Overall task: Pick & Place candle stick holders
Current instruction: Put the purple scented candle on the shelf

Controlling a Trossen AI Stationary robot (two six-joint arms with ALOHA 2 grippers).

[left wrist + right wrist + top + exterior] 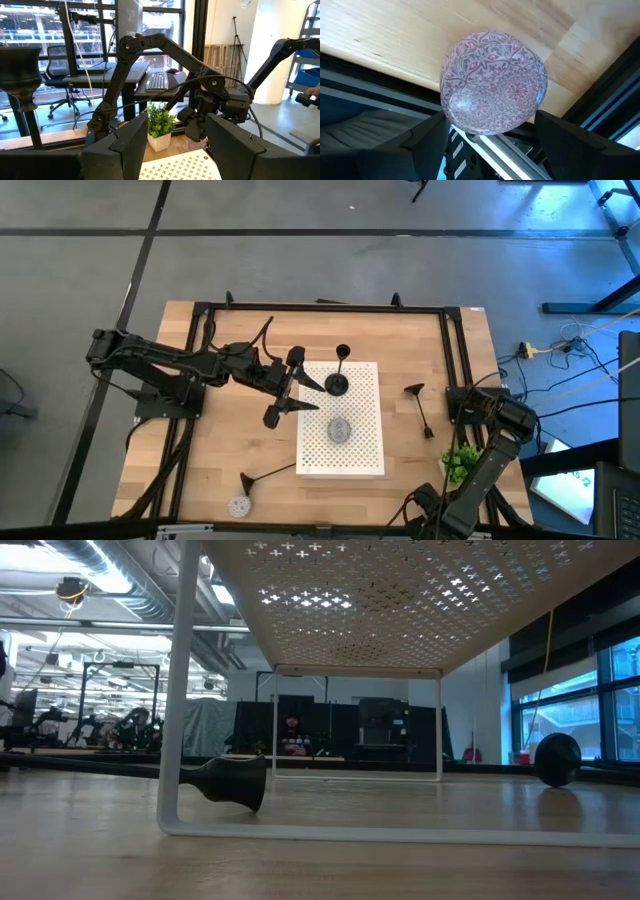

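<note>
Your left gripper (290, 390) is hovering over the left edge of the white perforated stand (341, 418) near the middle of the desk, its fingers (127, 145) standing apart with nothing between them. One candle stick holder (338, 376) is standing upright on the stand's far end, just beside that gripper, so the gap there is tight. A patterned round piece (339, 430) is lying on the stand's middle.

A second holder (420, 408) is lying on its side on the bare wood between the stand and the desk's right edge, and a third holder (265, 475) is lying on its side near the front edge, its stem pointing toward the stand's front left corner (the low view is showing what looks like its cup end (232, 781) beside the stand's white leg (176, 690)). A small patterned disc (238, 505) is sitting at the front edge, just beside that holder's base.

Your right gripper (487, 132) is at the front right, holding a patterned round piece between its fingers, over the desk's edge. A small potted plant (459, 462) is standing by the right edge, near that arm. The black frame rails (455, 350) are running along the far, left, right and front edges.
</note>
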